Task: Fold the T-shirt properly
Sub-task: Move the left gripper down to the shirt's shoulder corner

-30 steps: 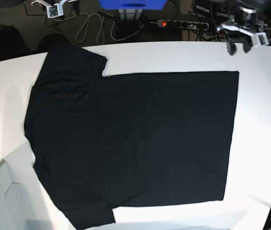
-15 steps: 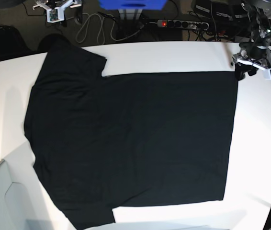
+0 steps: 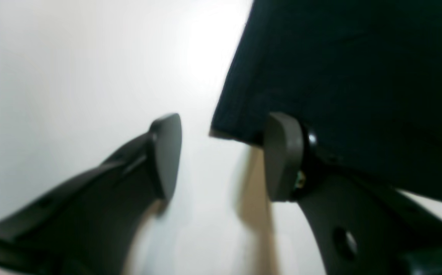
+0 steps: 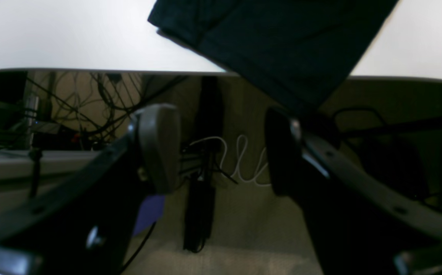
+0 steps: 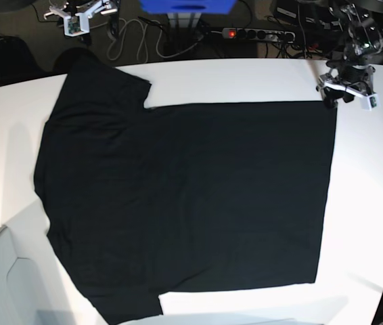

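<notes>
Black T-shirt lies flat, plain side up, across white table, sleeves at left, hem at right. At far right, left gripper sits low at shirt's far hem corner, jaws wide apart w/ nothing held; one finger over cloth edge. Far left, past table edge, right gripper hangs above floor cables, jaws apart, empty, near far sleeve.

A white tabletop is carrying the load. The black T-shirt is lying spread flat on it, one sleeve overhanging the far edge.
</notes>
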Controlling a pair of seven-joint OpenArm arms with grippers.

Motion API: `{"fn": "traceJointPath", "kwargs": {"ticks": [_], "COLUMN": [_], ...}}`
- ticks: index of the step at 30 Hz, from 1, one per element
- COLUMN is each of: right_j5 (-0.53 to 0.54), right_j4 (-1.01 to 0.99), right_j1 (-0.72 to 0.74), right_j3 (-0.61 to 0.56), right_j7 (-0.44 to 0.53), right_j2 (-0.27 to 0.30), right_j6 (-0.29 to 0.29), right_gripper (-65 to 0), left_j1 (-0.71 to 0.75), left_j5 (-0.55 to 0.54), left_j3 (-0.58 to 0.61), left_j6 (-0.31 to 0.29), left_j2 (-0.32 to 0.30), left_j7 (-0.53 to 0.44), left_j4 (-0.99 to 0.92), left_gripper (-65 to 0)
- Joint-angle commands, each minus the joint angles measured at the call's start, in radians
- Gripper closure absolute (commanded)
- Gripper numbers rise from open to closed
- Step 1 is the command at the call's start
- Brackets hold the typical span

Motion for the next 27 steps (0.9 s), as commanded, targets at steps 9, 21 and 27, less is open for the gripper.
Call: {"fn": "traceJointPath", "kwargs": {"ticks": [9,21,27], "right_j5": [-0.003,-0.003,-0.003], "right_j4": [0.024,0.029,0.047], "right_j1": [-0.020,0.003,0.026], "right_j3": [0.042,0.045,0.045], "right_j7": [0.031,0.032,0.032], "right_j2": [-0.003,-0.005,-0.005], "right_j6": [0.004,0.004,0.004], "right_gripper": [-34.5,-34.5,-34.6], "left_j1": [-0.035,-0.037,-0.037], "left_j5": [-0.004,0.007,0.007], "left_j3": [-0.004,-0.004,-0.004], "left_j6": [-0.070,-0.105,-0.108], "left_j2": [-0.012,0.014,0.015], "left_j7": [-0.004,-0.004,-0.004], "left_j4": [-0.078,-0.089,-0.089], "left_gripper": [-27.2,-14.9,-1.1]}}
